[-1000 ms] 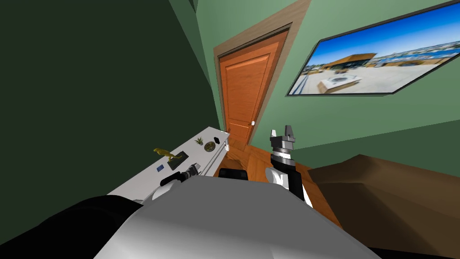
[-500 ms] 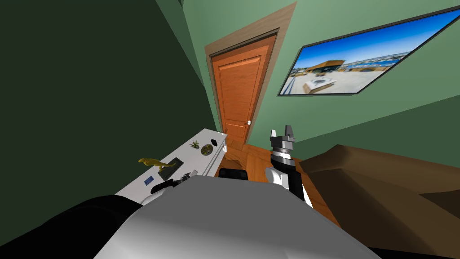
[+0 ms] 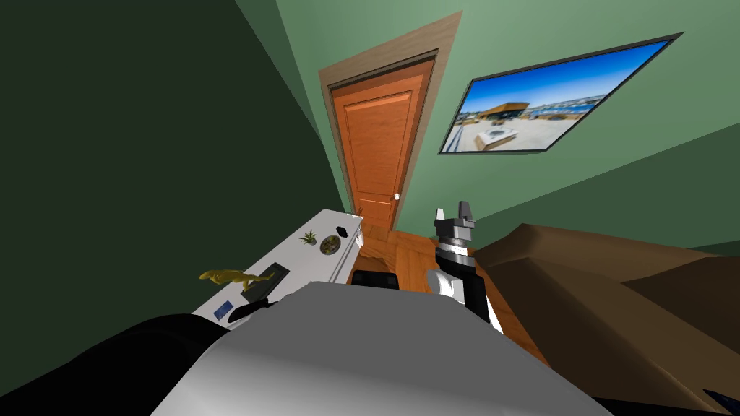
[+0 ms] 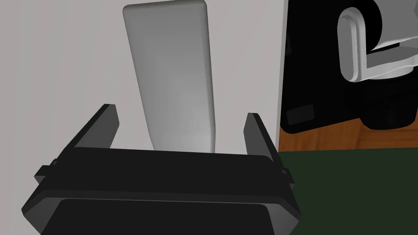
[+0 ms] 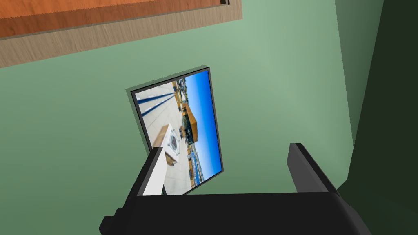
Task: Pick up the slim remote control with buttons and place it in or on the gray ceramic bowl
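A slim, plain light grey bar (image 4: 171, 77), the remote by its shape, lies flat on the white table (image 4: 61, 61) close to the table's edge. No buttons show on it. My left gripper (image 4: 181, 111) hangs just over its near end, open, with one finger on either side and not touching it. In the head view my left forearm (image 3: 249, 309) reaches over the white table (image 3: 289, 256). Farther along that table sits the round grey bowl (image 3: 330, 244). My right gripper (image 3: 453, 211) is raised in front of me, open and empty (image 5: 226, 147).
On the table stand a yellow dinosaur figure (image 3: 227, 276) on a dark base, a blue card (image 3: 222, 310), a small plant (image 3: 308, 237) and a small black object (image 3: 342, 232). An orange door (image 3: 376, 144) is ahead. Brown furniture (image 3: 614, 303) lies to the right across a wooden floor (image 3: 405, 256).
My view has swung, so door, picture and table things slid left. My left forearm has slipped lower behind my chest. The right arm holds its pose.
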Motion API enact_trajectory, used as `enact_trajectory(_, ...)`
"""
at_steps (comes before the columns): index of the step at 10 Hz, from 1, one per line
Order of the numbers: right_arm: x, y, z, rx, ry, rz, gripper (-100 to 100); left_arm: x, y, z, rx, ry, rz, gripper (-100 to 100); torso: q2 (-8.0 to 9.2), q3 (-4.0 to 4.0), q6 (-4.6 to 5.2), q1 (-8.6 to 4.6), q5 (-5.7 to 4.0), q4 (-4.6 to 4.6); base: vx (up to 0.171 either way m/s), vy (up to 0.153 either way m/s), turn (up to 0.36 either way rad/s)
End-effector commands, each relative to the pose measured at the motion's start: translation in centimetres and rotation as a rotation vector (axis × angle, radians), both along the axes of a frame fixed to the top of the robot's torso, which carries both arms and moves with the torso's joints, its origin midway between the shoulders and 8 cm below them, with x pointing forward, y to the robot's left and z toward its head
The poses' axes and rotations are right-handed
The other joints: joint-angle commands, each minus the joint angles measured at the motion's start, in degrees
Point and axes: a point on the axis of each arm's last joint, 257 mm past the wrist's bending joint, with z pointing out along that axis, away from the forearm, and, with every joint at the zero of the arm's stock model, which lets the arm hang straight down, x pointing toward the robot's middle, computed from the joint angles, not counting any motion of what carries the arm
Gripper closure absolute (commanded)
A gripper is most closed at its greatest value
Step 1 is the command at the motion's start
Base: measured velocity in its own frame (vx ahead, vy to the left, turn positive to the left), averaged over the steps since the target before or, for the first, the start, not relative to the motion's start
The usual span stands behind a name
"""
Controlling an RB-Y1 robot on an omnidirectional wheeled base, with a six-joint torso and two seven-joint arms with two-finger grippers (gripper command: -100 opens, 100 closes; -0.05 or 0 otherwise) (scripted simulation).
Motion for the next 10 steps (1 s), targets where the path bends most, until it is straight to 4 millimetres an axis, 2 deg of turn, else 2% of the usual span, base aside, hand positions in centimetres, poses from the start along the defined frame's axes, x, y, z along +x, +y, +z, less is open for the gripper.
enact_trajectory(1, 0.0, 0.0, 0.0, 0.000, 0.000, 0.000, 0, -1.1, 0.2, -0.5, -0.008, 0.017, 0.020, -100, 0.00, 0.00, 0.00, 0.00, 0.00, 0.00, 0.010, 0.016, -0.055)
enact_trajectory(2, 0.0, 0.0, 0.0, 0.000, 0.000, 0.000, 0, -2.4, 0.3, -0.7, -0.020, 0.044, 0.050, -100, 0.01, 0.01, -0.02, -0.04, 0.00, 0.00, 0.011, 0.013, -0.073)
enact_trajectory(3, 0.0, 0.0, 0.0, 0.000, 0.000, 0.000, 0, -5.0, 0.3, -1.3, -0.046, 0.097, 0.108, -100, 0.01, 0.01, -0.01, -0.05, -0.01, 0.00, 0.019, 0.043, -0.159)
enact_trajectory(4, 0.0, 0.0, 0.0, 0.000, 0.000, 0.000, 0, -3.5, 0.4, -1.1, -0.031, 0.066, 0.075, -100, 0.00, 0.00, -0.01, 0.04, 0.01, 0.00, 0.008, 0.028, -0.033)
enact_trajectory(5, 0.0, 0.0, 0.0, 0.000, 0.000, 0.000, 0, -3.8, 0.3, -1.2, -0.035, 0.073, 0.081, 0, 0.01, 0.01, -0.02, -0.01, 0.00, 0.00, 0.000, 0.000, 0.000)
enact_trajectory(6, 0.0, 0.0, 0.0, 0.000, 0.000, 0.000, 0, -3.7, -0.2, -2.2, -0.035, 0.071, 0.082, -100, 0.03, 0.02, -0.02, -0.08, -0.01, 0.01, 0.007, 0.023, -0.007)
enact_trajectory(9, 0.0, 0.0, 0.0, 0.000, 0.000, 0.000, 0, -3.7, -1.2, -3.8, -0.038, 0.071, 0.081, -100, 0.01, 0.01, -0.02, 0.02, 0.01, 0.00, 0.009, 0.040, -0.007)
enact_trajectory(10, 0.0, 0.0, 0.0, 0.000, 0.000, 0.000, 0, -3.7, -1.1, -3.4, -0.038, 0.071, 0.082, -100, 0.01, 0.01, -0.02, 0.02, 0.01, 0.00, 0.005, 0.017, -0.004)
